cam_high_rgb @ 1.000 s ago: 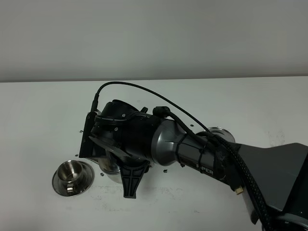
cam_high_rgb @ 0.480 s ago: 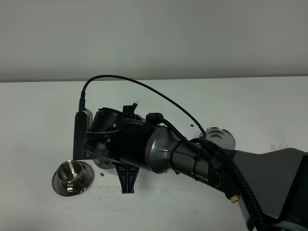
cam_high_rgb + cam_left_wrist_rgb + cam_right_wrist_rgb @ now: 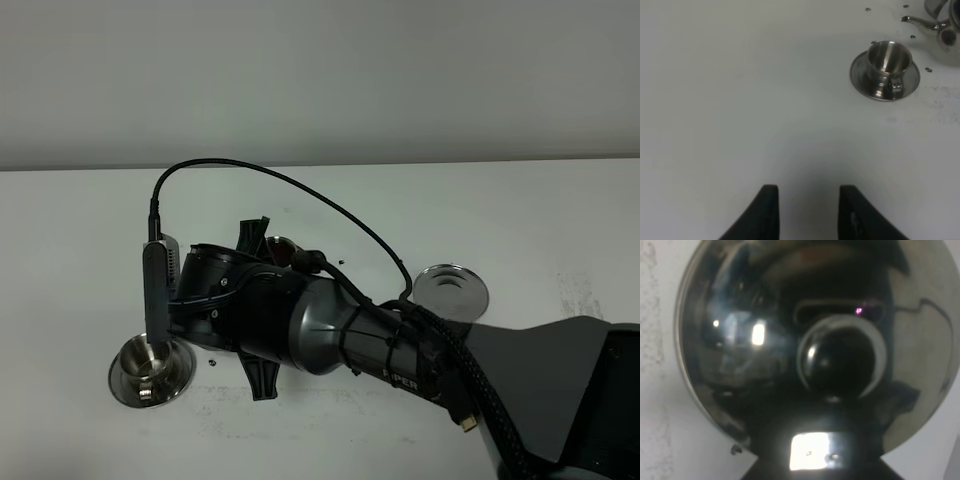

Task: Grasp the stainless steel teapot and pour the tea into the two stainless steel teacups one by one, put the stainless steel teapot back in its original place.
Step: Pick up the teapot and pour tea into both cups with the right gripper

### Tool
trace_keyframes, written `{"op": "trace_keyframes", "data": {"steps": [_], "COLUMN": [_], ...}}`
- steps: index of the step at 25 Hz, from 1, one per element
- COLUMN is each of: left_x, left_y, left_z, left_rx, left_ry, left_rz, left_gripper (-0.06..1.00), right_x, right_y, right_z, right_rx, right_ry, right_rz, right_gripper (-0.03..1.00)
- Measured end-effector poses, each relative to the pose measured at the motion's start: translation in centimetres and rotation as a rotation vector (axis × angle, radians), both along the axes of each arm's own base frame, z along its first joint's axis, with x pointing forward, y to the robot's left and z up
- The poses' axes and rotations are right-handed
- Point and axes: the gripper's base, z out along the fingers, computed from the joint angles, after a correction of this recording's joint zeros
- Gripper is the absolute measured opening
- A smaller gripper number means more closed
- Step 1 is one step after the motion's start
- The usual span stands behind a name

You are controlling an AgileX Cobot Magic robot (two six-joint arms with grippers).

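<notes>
The left gripper (image 3: 808, 190) hangs over the bare white table (image 3: 715, 100). Its two black fingers (image 3: 769, 210) stand apart with nothing between them, and only the left wrist view shows this. On the near left a small shiny steel cup (image 3: 148, 358) with a little handle sits on its round steel saucer (image 3: 184, 377). In the left wrist view the cup looks like bare steel inside. The big black and grey right arm (image 3: 330, 325) reaches from the near right across the middle, with its flat camera plate (image 3: 157, 290) just above that cup. The high view hides the shiny bell-shaped steel teapot (image 3: 740, 340) under the arm. The left wrist view shows its thin curved spout near the cup but not over it. The right wrist view shows its round lid and knob filling the picture, right under the right gripper (image 3: 812, 440). That gripper's fingers stand wide apart around the body of the teapot, and the handle is hidden. At the far side of the arm a second steel cup (image 3: 283, 244) peeks out with something dark red inside. On the right lies a round shiny steel saucer with a dip in the middle (image 3: 450, 288), well apart from the cups. A second ago the arm covered part of that saucer. Now the arm has swung further left, and its camera plate has come from beside the cup to just above it.
</notes>
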Motion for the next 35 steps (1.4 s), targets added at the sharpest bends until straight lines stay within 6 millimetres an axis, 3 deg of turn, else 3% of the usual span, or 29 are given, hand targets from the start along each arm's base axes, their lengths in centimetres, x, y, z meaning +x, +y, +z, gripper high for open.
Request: {"op": "trace_keyframes", "data": {"steps": [15,35], "left_x": [0.0,0.0], "left_y": [0.0,0.0], "left_z": [0.0,0.0], "left_rx": [-0.001,0.0], "left_ry": [0.0,0.0], "left_rz": [0.001,0.0], "left_gripper": [0.31,0.31], "right_x": [-0.2,-0.4], "right_y": [0.7,1.1], "right_z": [-1.3,-0.8], "right_rx": [-0.061,-0.17], "right_ry": [-0.032,-0.091], "right_rz": [0.045,0.151], "right_gripper": [0.18,0.18]}}
